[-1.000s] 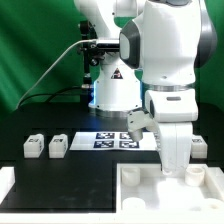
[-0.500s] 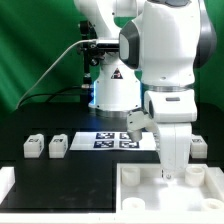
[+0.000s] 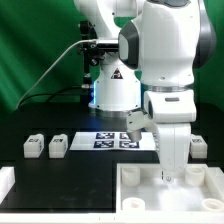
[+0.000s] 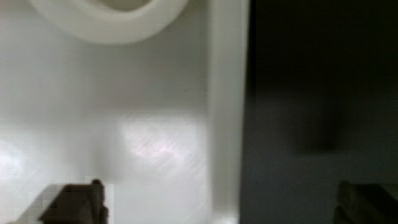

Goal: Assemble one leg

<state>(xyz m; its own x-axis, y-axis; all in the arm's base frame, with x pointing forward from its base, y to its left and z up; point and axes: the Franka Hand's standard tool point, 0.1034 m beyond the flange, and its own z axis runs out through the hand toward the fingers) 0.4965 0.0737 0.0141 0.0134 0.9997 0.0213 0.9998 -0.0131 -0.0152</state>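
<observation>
Above white panel (image 3: 136,197) edge, gripper (image 3: 172,174) hangs low, jaws spread wide, nothing held; leg (image 3: 198,147) near.

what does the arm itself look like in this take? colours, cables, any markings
The arm has glossy white rounded shells, with dark grey sections at the joints. A black cable runs in from the exterior view's left. The base carries a triangular warning sticker, with a blue glow below it. The tool has a white boxy body; its fingertips look dark in the wrist view.
</observation>
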